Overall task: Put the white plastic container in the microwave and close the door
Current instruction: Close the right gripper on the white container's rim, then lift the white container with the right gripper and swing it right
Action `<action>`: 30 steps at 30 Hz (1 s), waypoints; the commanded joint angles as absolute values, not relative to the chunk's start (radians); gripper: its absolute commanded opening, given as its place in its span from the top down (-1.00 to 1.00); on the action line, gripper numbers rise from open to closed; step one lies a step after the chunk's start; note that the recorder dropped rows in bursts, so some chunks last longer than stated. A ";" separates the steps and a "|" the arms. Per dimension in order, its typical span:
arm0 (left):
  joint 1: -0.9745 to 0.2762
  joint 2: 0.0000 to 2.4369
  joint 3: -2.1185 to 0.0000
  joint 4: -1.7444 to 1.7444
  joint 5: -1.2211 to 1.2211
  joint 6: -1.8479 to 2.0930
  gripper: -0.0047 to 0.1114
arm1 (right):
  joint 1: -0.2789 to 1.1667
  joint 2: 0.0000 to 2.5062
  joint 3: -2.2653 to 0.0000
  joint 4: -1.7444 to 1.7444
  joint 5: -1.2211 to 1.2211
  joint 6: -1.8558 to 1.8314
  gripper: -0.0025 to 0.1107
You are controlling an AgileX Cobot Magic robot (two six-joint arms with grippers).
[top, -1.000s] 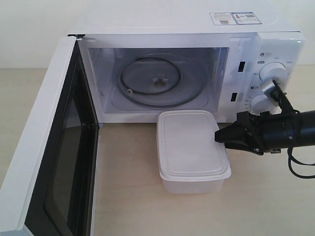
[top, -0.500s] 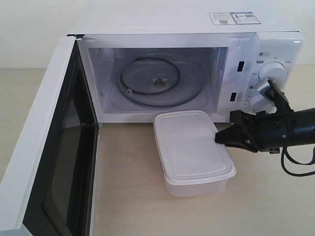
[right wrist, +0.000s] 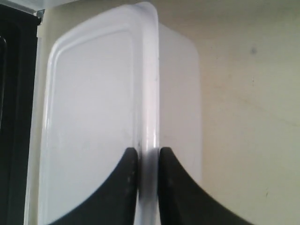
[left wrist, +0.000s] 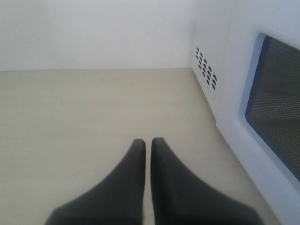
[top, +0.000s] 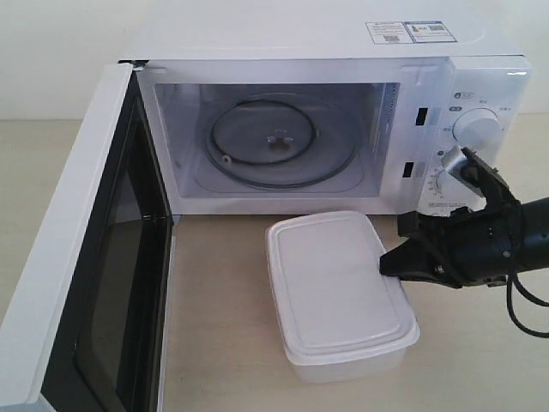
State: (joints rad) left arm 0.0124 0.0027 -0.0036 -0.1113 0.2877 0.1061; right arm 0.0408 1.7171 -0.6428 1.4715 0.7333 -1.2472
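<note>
The white plastic container [top: 334, 292] is in front of the open microwave [top: 292, 129], tilted, its near end towards the camera. My right gripper [top: 388, 264] is shut on the rim of the white plastic container [right wrist: 93, 117] at its right edge; the right gripper [right wrist: 148, 152] has one finger on each side of the rim. The door [top: 86, 275] stands swung wide open at the left, and the glass turntable [top: 274, 142] is bare. My left gripper [left wrist: 148, 143] is shut on nothing, low over the table beside the microwave's outer wall [left wrist: 234, 93].
Two round dials [top: 476, 129] are on the microwave's right panel, just behind my right arm [top: 506, 232]. The light wooden table [top: 223, 343] runs in front of the cavity. The open door walls off the left side.
The right gripper has drawn the container towards the camera and slightly right, away from the microwave's mouth, turning it a little. The right arm has moved towards the camera in the exterior view.
</note>
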 commanded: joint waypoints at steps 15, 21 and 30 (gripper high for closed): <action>0.017 0.000 0.000 -0.116 0.291 0.112 0.84 | 0.042 1.375 -0.377 1.550 0.730 -1.220 0.96; 0.017 0.000 0.000 -0.116 0.291 0.112 0.84 | 0.042 1.235 -0.313 1.565 0.749 -1.193 0.96; 0.017 0.000 0.000 -0.116 0.291 0.112 0.84 | 0.042 1.036 -0.291 1.555 0.747 -1.072 0.96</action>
State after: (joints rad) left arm 0.0124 0.0027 -0.0036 -0.1113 0.2877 0.1061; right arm 0.0408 1.0875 -0.2948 1.5496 0.7312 -1.1118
